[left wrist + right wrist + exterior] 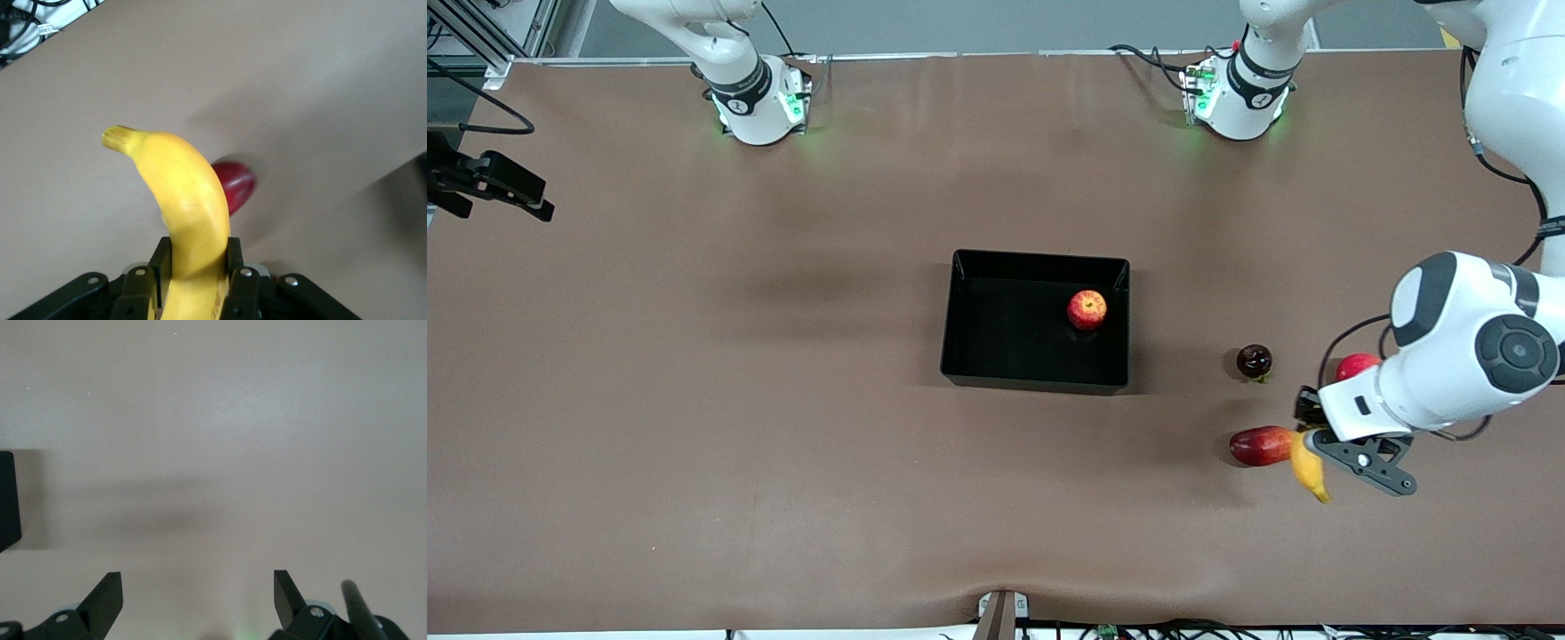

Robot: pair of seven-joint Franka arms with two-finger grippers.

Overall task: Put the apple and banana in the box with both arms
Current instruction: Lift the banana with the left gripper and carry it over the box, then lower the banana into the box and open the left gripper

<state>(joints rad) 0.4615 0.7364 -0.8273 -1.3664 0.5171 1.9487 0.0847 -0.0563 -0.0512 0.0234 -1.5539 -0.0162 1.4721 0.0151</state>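
The apple (1087, 309) lies in the black box (971, 347) at the table's middle, by the wall toward the left arm's end. My left gripper (1309, 438) is shut on the yellow banana (1310, 471) near one end. It holds the banana over the table beside an elongated dark-red fruit (1261, 445). In the left wrist view the fingers (160, 263) clamp the banana (183, 193), whose stem end sticks out free. My right gripper (198, 583) is open and empty over bare table. A black corner (7, 500) shows at the edge of its view.
A dark round fruit (1254, 360) and a pink-red round fruit (1356, 364), partly hidden by the left arm, lie toward the left arm's end. The elongated fruit also shows in the left wrist view (237, 187). A black device (489, 182) hangs at the right arm's end.
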